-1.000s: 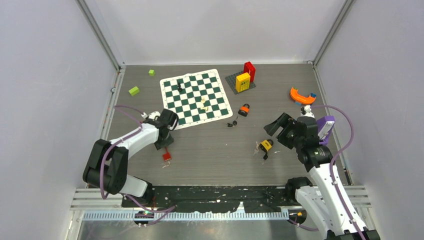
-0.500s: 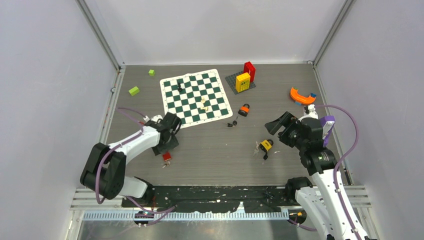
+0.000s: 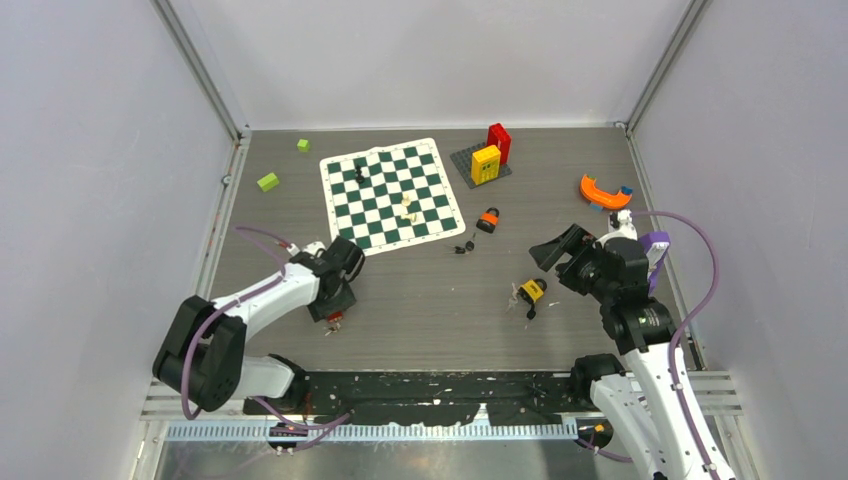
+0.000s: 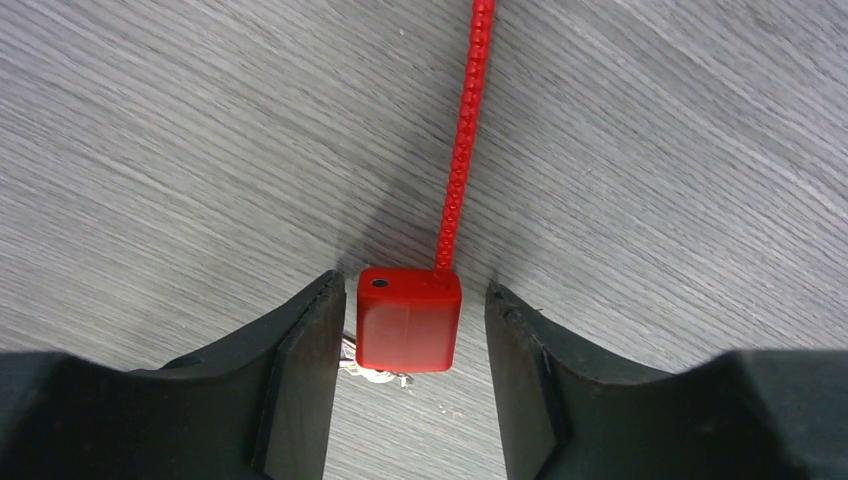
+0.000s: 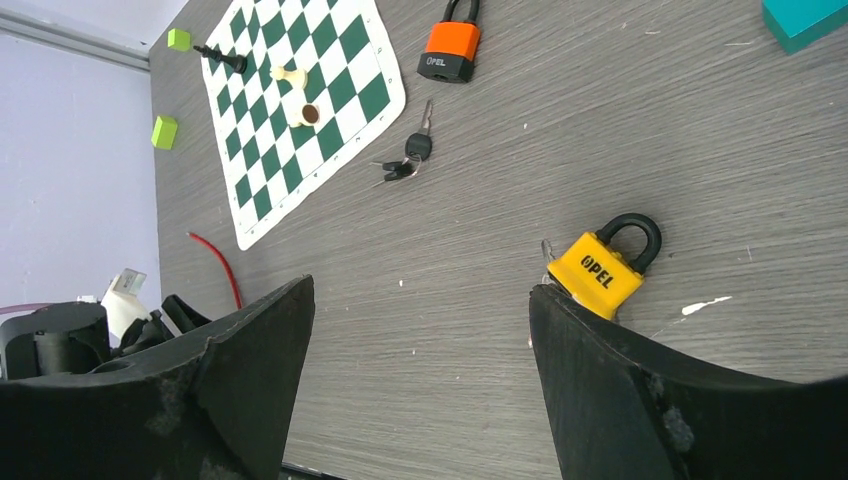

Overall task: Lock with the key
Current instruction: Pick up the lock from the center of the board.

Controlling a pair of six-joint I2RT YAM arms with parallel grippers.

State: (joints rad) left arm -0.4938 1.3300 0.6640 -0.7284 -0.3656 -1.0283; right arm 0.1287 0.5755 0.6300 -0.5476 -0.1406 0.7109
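Sliding toward the near edge since a second ago, the left arm is now bringing its left claw (image 4: 412, 286) down around the red padlock (image 4: 408, 318), which was lying uncovered in front of it before; the right arm is barely shifting.

Pale lilac walls are closing in a grey wood-grain table (image 3: 430, 320) on three sides, with metal rails running along its edges. A green-and-white chess mat (image 3: 392, 195) is lying toward the back with a few pieces on it. Two green blocks (image 3: 267, 181) are sitting to its left, and a yellow-and-red brick build (image 3: 486, 160) is sitting to its right. An orange curved piece (image 3: 603, 192) is lying by the right rail. Near the middle, an orange padlock (image 5: 450, 50) is resting close to a loose bunch of keys (image 5: 408, 155).

The left arm is stretching low across the table, pointing its wrist steeply down. Its claw is standing narrowly parted, straddling the red padlock with a thin gap on each side. The padlock is lying flat, its beaded red cable (image 4: 460, 140) trailing away, and a metal key (image 4: 365, 370) is peeking out beneath one corner. The right arm is rising from its base and leaning inward, holding the right claw (image 5: 420, 290) spread wide above the table. A yellow padlock (image 5: 600, 272) is lying just beyond that claw's right finger.
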